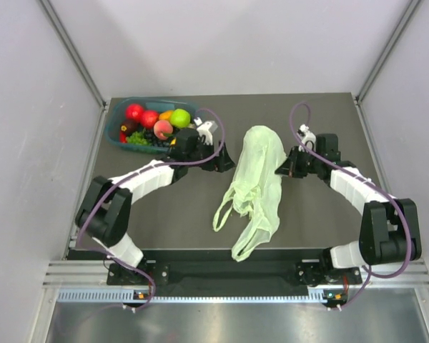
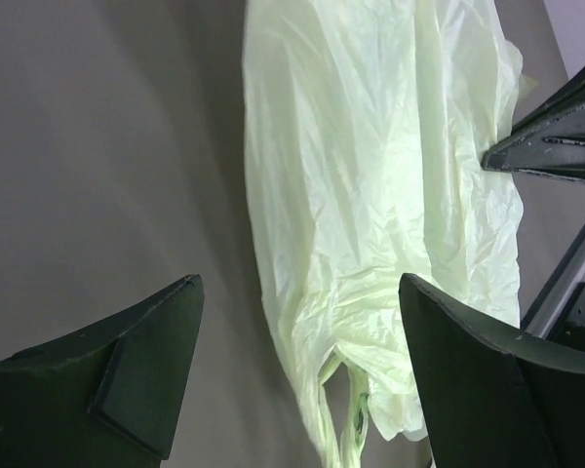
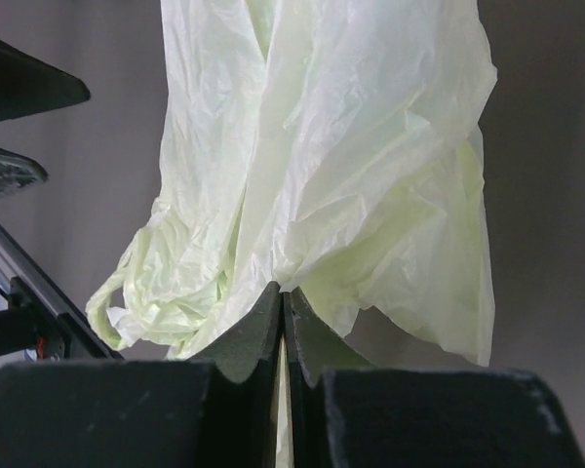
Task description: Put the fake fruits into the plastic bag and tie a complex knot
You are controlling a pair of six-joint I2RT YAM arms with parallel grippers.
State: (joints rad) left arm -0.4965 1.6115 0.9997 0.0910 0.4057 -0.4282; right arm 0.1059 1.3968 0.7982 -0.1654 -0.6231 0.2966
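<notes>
The pale green plastic bag (image 1: 257,182) lies crumpled along the middle of the dark table, its loop handles (image 1: 227,214) toward the near edge. My right gripper (image 1: 282,168) is at the bag's right edge; in the right wrist view it (image 3: 283,290) is shut with a thin fold of the plastic bag (image 3: 322,166) pinched between its fingers. My left gripper (image 1: 227,161) stands open just left of the bag; in the left wrist view it (image 2: 300,283) has nothing held, and the bag (image 2: 370,195) lies beyond the fingers. The fake fruits (image 1: 154,121) sit in a tray at the far left. No knot shows.
The teal tray (image 1: 117,137) holds a red fruit (image 1: 134,111), a green one (image 1: 180,118), a peach one (image 1: 163,129) and dark grapes. Grey walls enclose the table on three sides. A metal rail (image 1: 222,275) runs along the near edge by the arm bases.
</notes>
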